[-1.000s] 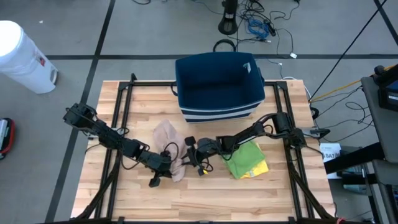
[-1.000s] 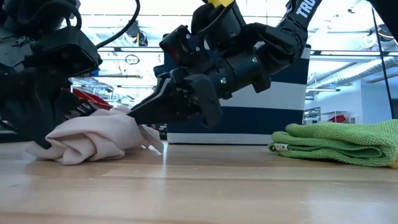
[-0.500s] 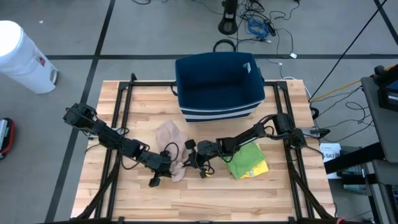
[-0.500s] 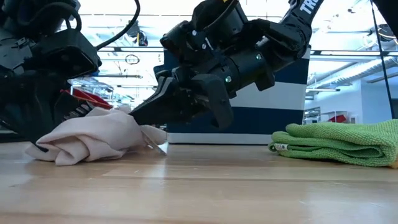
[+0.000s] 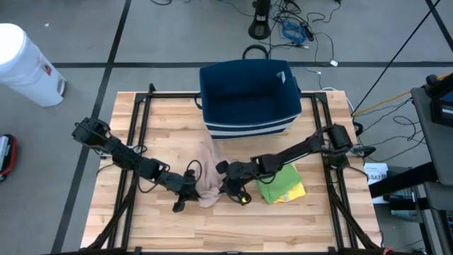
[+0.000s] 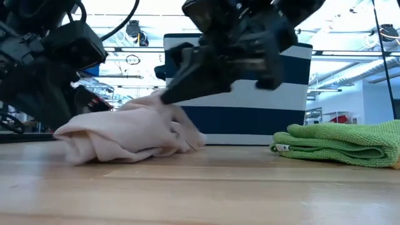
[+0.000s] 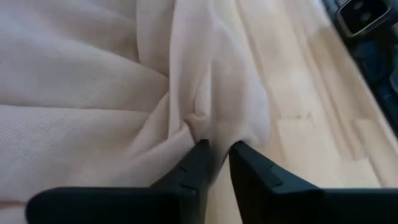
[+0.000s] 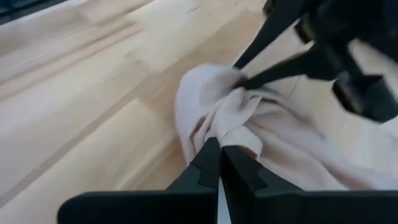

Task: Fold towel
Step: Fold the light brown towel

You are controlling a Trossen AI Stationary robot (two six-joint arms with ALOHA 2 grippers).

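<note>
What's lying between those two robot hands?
The crumpled pink towel lies between the left hand and right hand, seen from above.

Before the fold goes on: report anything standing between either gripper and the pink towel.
Nothing visible. The left gripper and right gripper both sit right on the pink towel, pinching its cloth. The green towel lies off to the side.

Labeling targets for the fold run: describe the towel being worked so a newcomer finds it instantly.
On the wooden table, look just in front of the navy bin. The pink towel lies bunched there between the left gripper and right gripper. Its neighbour, the green towel, is neatly folded and untouched.
</note>
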